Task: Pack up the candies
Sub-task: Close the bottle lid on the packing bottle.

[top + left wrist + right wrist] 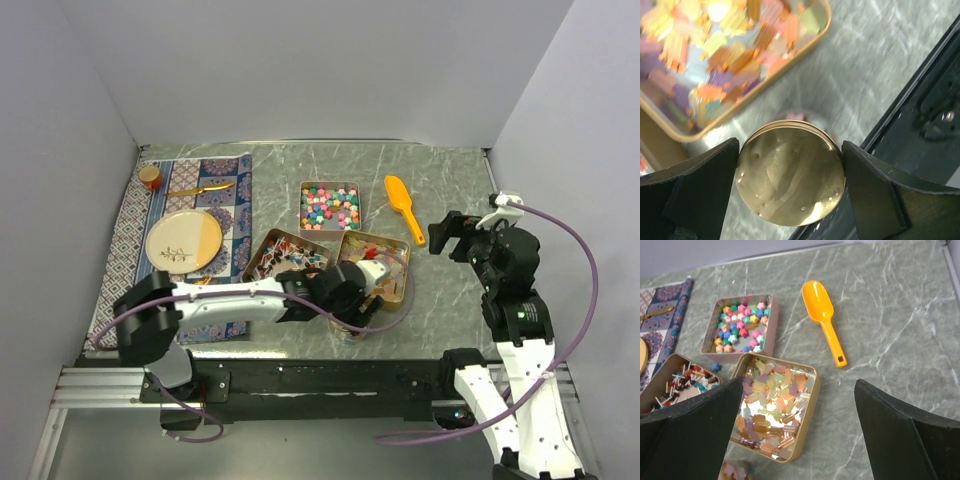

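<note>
Two-arm packing cell, seen from above, with the arm bases at 6 o'clock. The candies lie sorted in three open tins clustered at mid-tabletop (440, 170).

(a) The pink tin (330, 184) at 12 o'clock of the cluster holds the bright multicolour candies (330, 207).
(b) The tin at 8 o'clock (252, 266) holds the red-blue-white wrapped pieces (282, 256).
(c) The gold tin (404, 262) at 4 o'clock holds the translucent yellow-pink-orange squares (378, 252).

One blue candy (715, 366) lies loose on the tabletop between the pink tin and the wrapped-piece tin.

The left arm reaches across to 6 o'clock of the gold tin. Its left fingers (695, 190) hold a round gold lid (790, 180), one finger against each side of its rim. Under the lid a clear container (732, 471) shows in part, with a few pinkish pieces inside.

The right fingers (685, 435) hang spread wide and hold nothing, at 3 o'clock of the cluster above bare tabletop.

An orange scoop (404, 208) lies at 3 o'clock of the pink tin, its bowl pointing to 11 o'clock.

A patterned mat (225, 175) at 9 o'clock carries a round plate (184, 240), a small orange-topped jar (150, 177) and a gold utensil (200, 189).
</note>
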`<action>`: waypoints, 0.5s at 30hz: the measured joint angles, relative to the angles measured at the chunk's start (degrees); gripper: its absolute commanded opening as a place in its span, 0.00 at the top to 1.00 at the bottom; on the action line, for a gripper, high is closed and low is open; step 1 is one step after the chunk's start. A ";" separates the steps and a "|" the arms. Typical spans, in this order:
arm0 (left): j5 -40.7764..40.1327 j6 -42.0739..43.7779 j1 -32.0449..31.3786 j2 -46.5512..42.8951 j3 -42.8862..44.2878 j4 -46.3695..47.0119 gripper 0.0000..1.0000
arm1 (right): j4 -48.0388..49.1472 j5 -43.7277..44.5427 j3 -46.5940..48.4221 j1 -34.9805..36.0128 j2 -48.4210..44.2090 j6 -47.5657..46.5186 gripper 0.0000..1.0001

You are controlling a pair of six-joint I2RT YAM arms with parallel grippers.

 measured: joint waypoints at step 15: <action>-5.29 0.20 -3.69 6.43 5.49 -1.88 0.44 | -0.98 -1.03 -1.38 -0.44 -1.60 0.46 0.00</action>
